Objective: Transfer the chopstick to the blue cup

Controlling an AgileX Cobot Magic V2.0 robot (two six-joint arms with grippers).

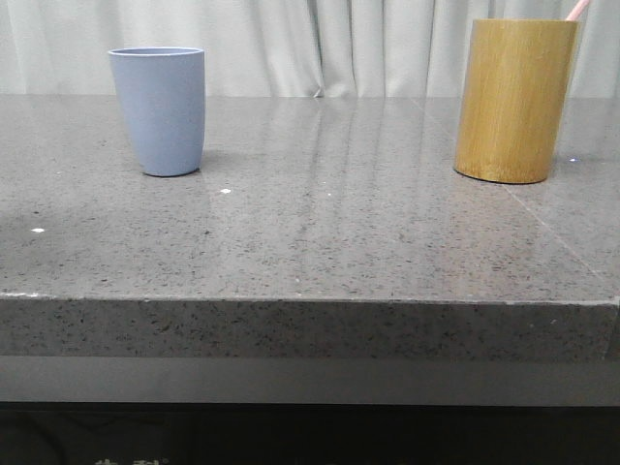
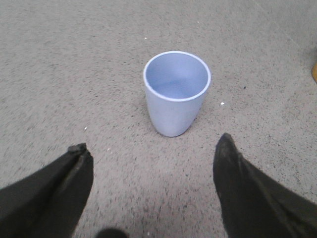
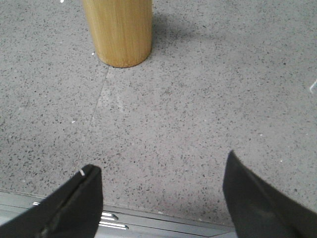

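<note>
Where the speckled grey counter (image 1: 320,232) fills the front view, we see the bamboo holder (image 1: 514,100) at upper right, the pink chopstick (image 1: 577,10) poking from its rim. The blue cup (image 1: 159,109) stands at upper left, well apart; our left wrist view shows it empty. Nothing lies between them. Our left tool (image 2: 151,156) is released before the cup; our right tool (image 3: 161,186) is released, near the holder.
</note>
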